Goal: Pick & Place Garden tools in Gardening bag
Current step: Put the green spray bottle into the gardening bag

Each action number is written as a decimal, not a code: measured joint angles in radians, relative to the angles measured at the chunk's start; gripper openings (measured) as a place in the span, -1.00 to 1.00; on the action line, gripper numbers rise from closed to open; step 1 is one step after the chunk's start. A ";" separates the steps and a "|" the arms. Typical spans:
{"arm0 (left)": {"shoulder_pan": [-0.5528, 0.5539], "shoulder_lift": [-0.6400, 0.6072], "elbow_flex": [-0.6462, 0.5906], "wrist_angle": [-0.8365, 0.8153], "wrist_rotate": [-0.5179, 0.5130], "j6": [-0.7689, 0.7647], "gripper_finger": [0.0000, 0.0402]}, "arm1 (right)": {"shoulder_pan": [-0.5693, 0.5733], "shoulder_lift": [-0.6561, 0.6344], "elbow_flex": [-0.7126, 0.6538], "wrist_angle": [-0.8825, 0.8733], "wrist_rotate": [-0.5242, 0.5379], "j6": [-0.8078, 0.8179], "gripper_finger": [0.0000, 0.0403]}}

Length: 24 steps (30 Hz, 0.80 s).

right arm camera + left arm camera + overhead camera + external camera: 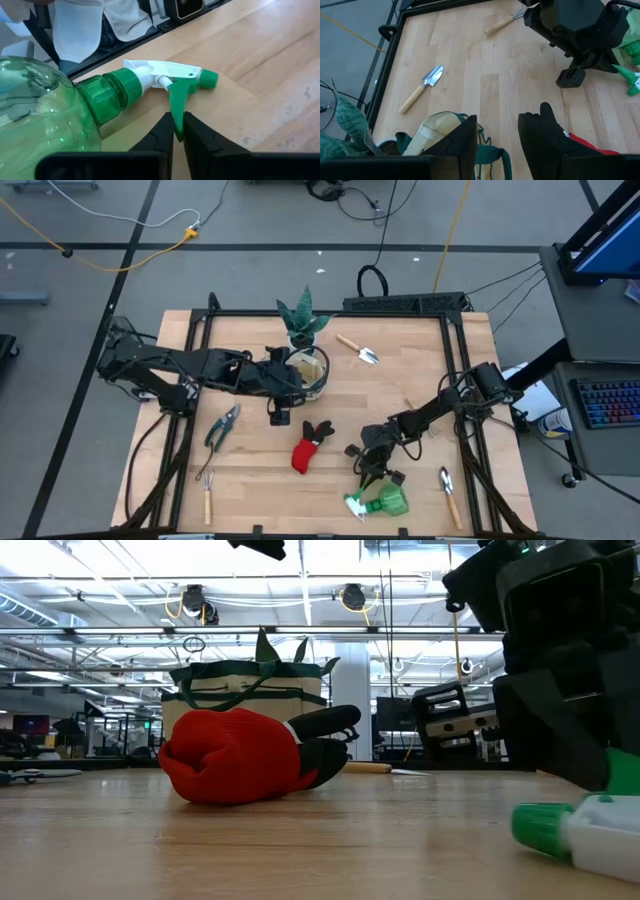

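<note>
The green spray bottle [380, 502] lies on its side near the table's front edge, with my right gripper [178, 131] shut on its trigger. The beige, green-trimmed gardening bag [305, 370] stands at the far middle beside a potted plant. My left gripper [497, 145] hangs open just in front of the bag, above its rim [437, 131], holding nothing. The red-and-black glove [310, 445] lies at the centre. The shears [222, 427] and a fork [207, 492] lie at the left. One trowel [360, 348] lies at the back and another [449, 492] at the front right. My right gripper pinches the green trigger lever [177, 107] of the spray bottle between its two fingers, near the lever's free end. The fingers come in low and slanting down from the table's far right. The bottle lies on its side on the table, nozzle [209, 78] pointing away from the body.
A spiky green plant in a white pot [300, 328] stands behind the bag. A black frame rail [330, 313] runs round the tabletop. Bare wood shows between the glove and the bag [350, 395]. A person in light clothing [95, 22] stands past the near edge.
</note>
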 joint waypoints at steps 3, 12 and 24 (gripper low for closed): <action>0.000 0.000 0.000 -0.001 0.000 0.000 -0.26 | -0.002 0.000 0.000 0.014 0.001 -0.006 -0.92; -0.001 0.000 0.000 -0.032 0.000 -0.001 -0.26 | -0.014 -0.087 0.000 -0.013 0.000 0.029 -0.94; -0.001 0.000 0.000 -0.061 0.000 -0.039 -0.26 | -0.017 -0.269 0.000 -0.246 0.237 -0.097 -0.95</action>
